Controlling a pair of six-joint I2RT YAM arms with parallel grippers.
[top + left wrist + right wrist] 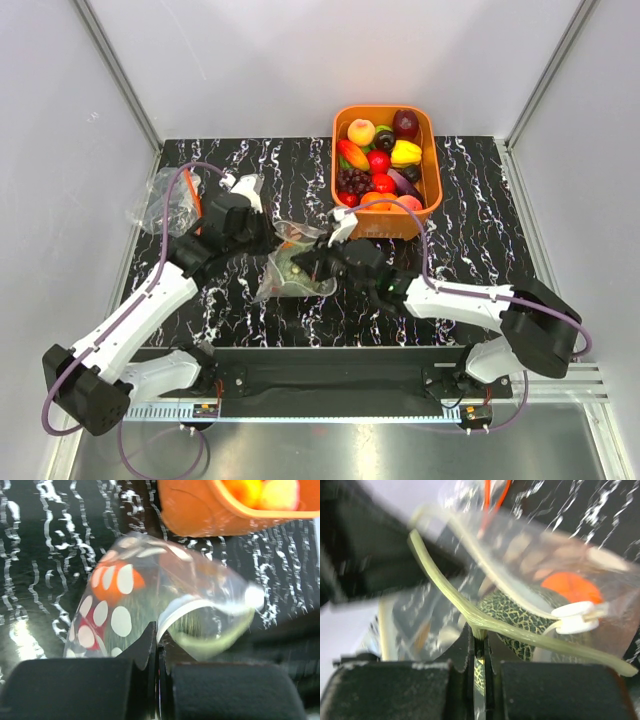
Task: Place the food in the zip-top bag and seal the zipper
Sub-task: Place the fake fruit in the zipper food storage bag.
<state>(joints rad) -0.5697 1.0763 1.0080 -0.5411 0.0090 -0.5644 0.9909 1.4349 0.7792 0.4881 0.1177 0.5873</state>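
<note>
Zip-top bag (150, 590) around green melon (515, 612)

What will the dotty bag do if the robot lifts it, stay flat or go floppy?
Probably floppy: the bag bends and bulges where the left gripper pinches it. It would likely sag at the bottom, since the melon and orange fruit sit inside. The zipper looks bendy too, curving from the right gripper.

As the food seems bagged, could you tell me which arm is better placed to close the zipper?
Probably right: the right gripper pinches the zipper beside the melon; the left gripper only holds the bag edge.
</note>
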